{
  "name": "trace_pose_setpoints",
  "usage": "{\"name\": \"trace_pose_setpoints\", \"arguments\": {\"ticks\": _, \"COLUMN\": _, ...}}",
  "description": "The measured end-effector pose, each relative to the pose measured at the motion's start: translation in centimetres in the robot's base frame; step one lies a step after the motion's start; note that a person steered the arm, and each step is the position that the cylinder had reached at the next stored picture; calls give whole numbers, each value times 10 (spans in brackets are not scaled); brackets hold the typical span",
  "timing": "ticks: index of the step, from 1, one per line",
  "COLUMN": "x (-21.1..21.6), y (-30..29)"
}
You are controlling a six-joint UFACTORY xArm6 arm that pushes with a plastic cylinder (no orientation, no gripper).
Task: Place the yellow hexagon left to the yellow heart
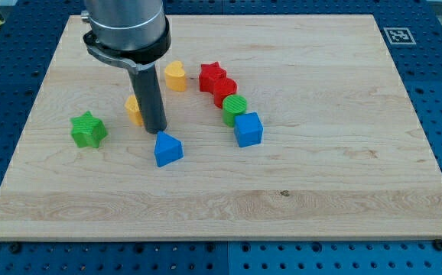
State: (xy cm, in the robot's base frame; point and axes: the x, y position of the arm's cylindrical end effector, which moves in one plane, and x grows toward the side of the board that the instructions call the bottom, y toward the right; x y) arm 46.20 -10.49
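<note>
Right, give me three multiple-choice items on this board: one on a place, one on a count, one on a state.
1. Where is my tip?
A. just above the blue block
B. right of the blue cube
C. on the green star

2. How many red blocks?
A. one
B. two
C. four

3. The yellow hexagon is
A. fully visible
B. partly hidden by the rod
C. off the board

Answers:
1 A: the tip ends by the blue block.
2 B: red star and red block.
3 B: only its left edge shows.

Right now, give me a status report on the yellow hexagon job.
My tip at yellow hexagon's lower right. Yellow heart sits up-right of it. Blue block just below tip.
</note>
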Motion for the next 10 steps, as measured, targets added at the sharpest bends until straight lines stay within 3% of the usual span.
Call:
{"name": "trace_pose_setpoints", "arguments": {"ticks": 2, "x": -25, "y": -8}}
{"name": "trace_pose_setpoints", "arguments": {"ticks": 4, "x": -6, "y": -20}}
{"name": "trace_pose_setpoints", "arguments": {"ticks": 7, "x": -62, "y": -50}}
{"name": "trace_pose_setpoints", "arguments": {"ticks": 10, "x": -81, "y": -56}}
